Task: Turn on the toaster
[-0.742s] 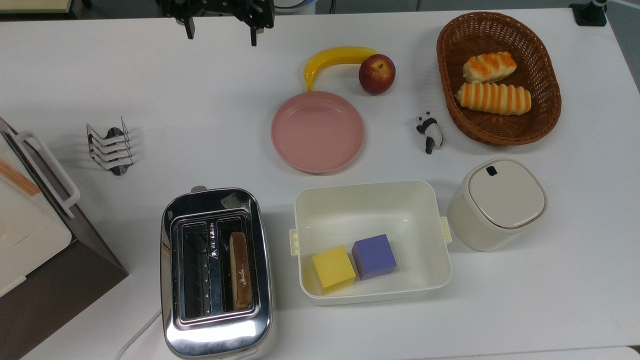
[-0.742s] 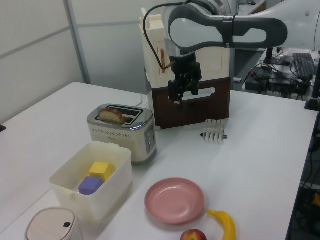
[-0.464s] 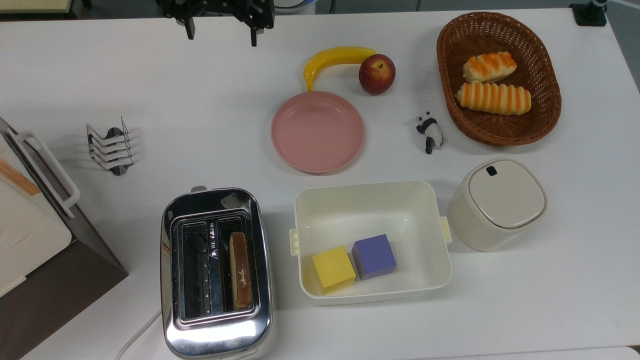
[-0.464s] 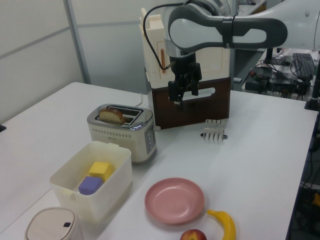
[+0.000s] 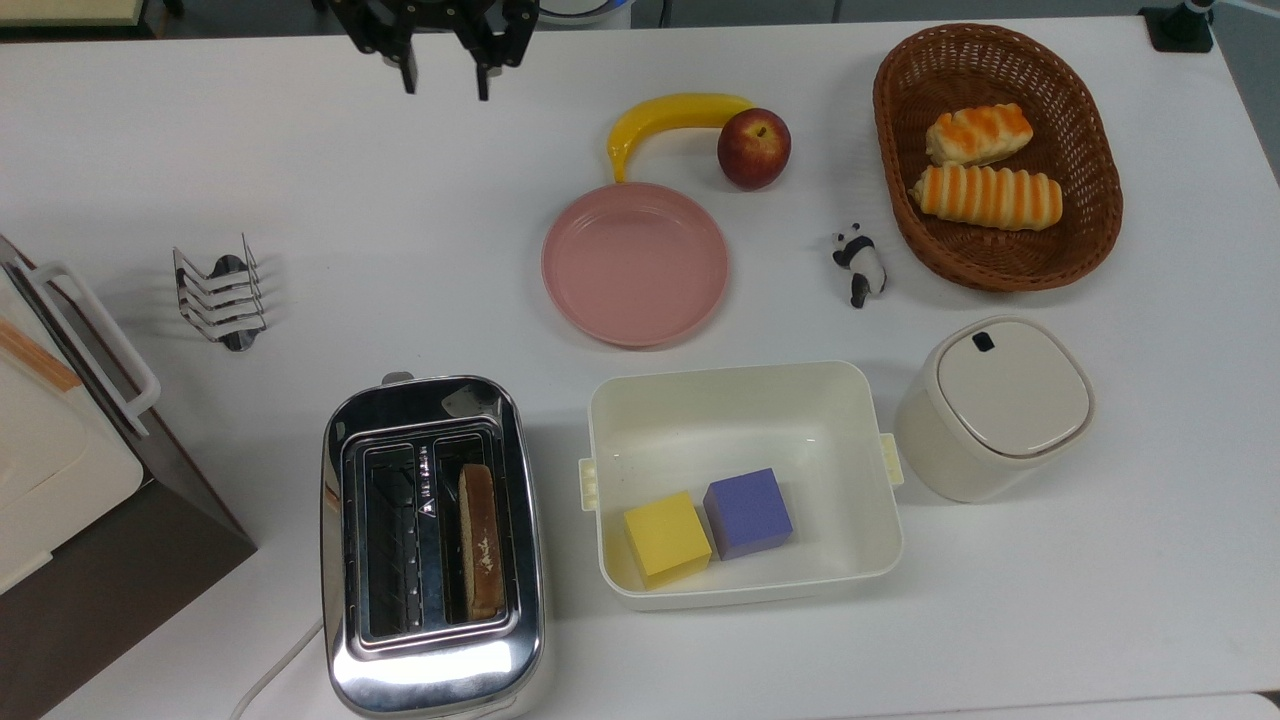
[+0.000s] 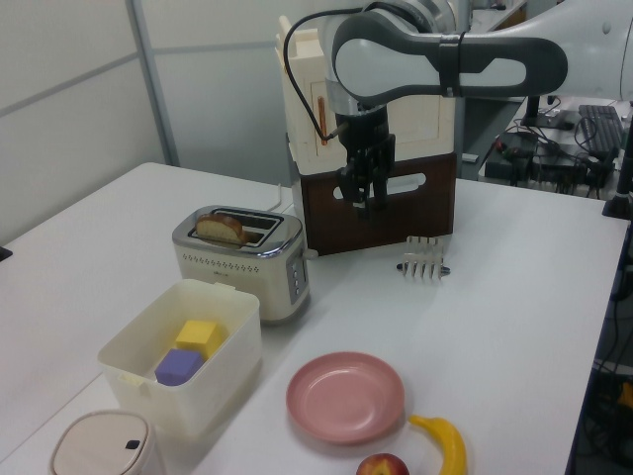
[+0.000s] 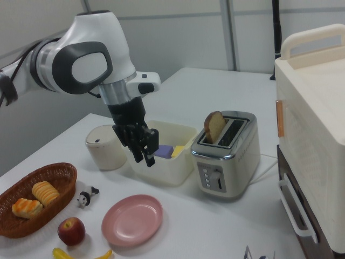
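Note:
The chrome two-slot toaster stands near the table's front edge at the top view's left, with a slice of bread upright in one slot. Its small lever pokes out at the far end. The toaster also appears in the left view, and the right view shows the toaster with its button panel facing the camera. My gripper hangs in the air over the table's far edge, well away from the toaster. It is open with a narrow gap and holds nothing. The gripper points downward.
A cream tub with a yellow and a purple cube sits right of the toaster. Pink plate, banana, apple, panda figure, bread basket, lidded cream container, wire toast rack and a large white-and-brown appliance surround them.
The gripper's fingers have drawn closer together, roughly halving the gap. The arm has barely shifted; nothing on the table moved.

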